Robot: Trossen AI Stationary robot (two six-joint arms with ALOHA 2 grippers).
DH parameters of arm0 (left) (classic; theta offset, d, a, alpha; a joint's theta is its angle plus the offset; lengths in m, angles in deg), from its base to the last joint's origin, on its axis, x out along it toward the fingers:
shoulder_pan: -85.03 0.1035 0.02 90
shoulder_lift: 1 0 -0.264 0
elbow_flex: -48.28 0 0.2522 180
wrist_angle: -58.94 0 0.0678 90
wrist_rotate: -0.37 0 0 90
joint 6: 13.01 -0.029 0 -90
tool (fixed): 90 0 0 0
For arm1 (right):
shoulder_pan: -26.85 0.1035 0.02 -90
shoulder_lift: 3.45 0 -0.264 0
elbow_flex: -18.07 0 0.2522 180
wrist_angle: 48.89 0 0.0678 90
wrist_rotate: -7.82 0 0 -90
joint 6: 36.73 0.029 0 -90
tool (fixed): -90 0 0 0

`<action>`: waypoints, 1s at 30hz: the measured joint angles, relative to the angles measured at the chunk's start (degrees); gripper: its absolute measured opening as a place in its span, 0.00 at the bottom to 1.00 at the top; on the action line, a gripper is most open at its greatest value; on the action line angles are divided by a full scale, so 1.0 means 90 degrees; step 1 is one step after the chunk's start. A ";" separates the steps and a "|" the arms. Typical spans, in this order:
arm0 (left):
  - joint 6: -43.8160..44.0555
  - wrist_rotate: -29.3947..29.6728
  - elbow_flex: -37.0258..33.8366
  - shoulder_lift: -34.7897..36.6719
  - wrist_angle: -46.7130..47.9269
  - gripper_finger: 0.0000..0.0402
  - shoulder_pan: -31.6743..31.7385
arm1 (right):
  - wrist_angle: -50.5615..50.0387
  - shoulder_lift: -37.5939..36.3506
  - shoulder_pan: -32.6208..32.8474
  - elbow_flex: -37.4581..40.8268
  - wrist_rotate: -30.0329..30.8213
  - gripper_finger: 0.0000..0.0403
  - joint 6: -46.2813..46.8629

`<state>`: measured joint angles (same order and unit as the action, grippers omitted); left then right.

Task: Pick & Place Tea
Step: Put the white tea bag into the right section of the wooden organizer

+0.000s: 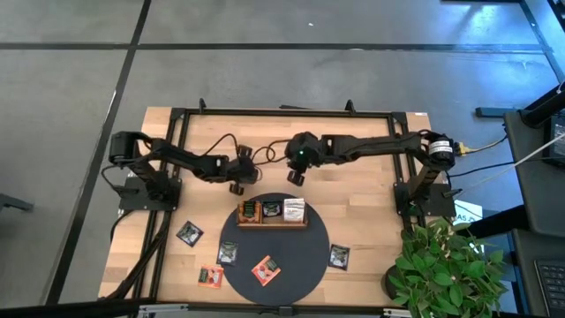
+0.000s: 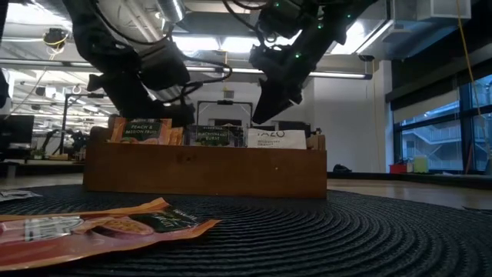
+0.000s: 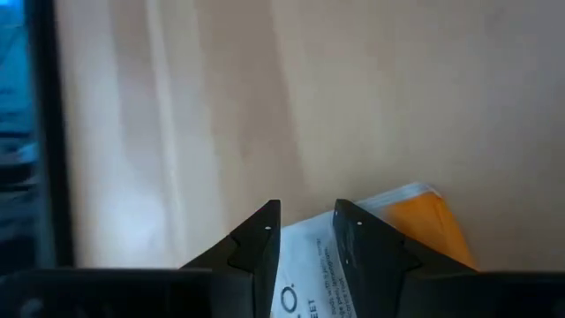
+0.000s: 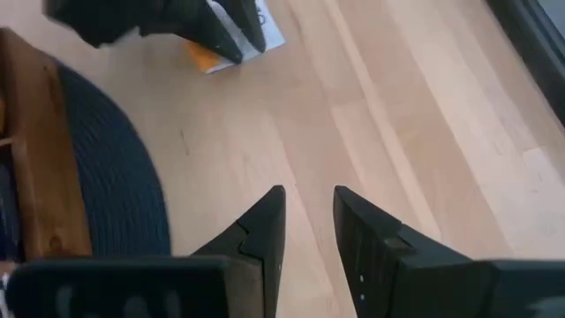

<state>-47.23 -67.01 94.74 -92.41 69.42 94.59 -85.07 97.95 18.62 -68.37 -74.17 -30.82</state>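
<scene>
One white tea sachet [image 3: 309, 274] half hidden under left end effector [image 3: 306, 231], contact unclear

Wooden tray [image 2: 206, 171] holding upright tea sachets [image 2: 207, 136] on dark mat [image 2: 369, 235], orange sachet [image 2: 100, 225] nearest

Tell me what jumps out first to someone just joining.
The wooden tray sits at the mat's far edge, its three compartments filled with tea. Just behind it the left end effector is over a white-and-orange sachet on bare table, with the right end effector empty nearby. Loose sachets lie along the near side.
</scene>
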 joint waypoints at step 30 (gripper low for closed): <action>0.5388 -0.1129 0.0007 0.1638 0.2019 0.27 0.1026 | 0.0035 0.0007 -0.0107 0.0002 -0.0138 0.25 0.0003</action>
<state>1.26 -77.17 94.81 -77.68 87.60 103.82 -84.76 98.02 17.66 -68.35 -75.42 -30.79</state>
